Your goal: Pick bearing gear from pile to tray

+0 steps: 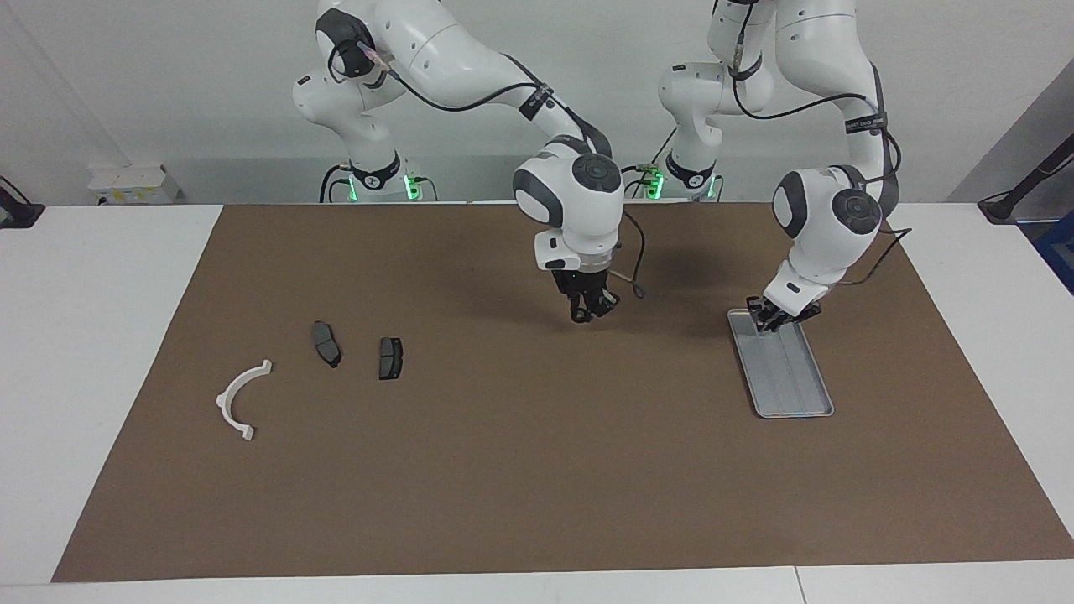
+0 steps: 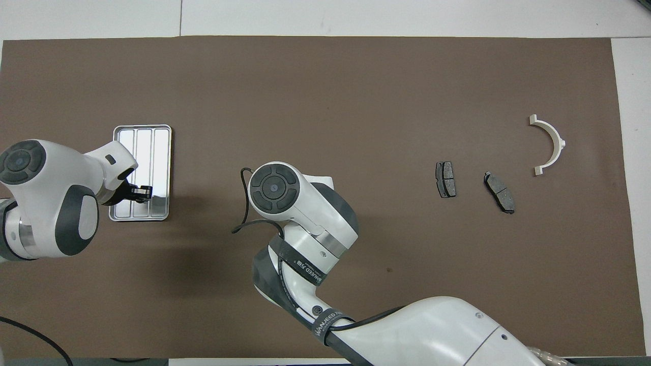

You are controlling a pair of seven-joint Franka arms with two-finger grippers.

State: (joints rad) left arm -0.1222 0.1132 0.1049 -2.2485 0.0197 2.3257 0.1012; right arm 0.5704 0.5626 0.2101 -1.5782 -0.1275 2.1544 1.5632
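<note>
The left gripper (image 1: 770, 320) sits low over the tray (image 1: 797, 394) end nearest the robots; its jaws cannot be read. The right gripper (image 1: 592, 309) hangs mid-table, jaws unreadable. No gear shows; a small part could drop outside the rim.

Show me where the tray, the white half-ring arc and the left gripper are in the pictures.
tray (image 1: 801, 394): facing view, on its bare ribbed floor.
white half-ring arc (image 1: 232, 396): facing view, on the middle of its curve.
left gripper (image 1: 772, 316): facing view, between its fingertips, over the tray's end.
</note>
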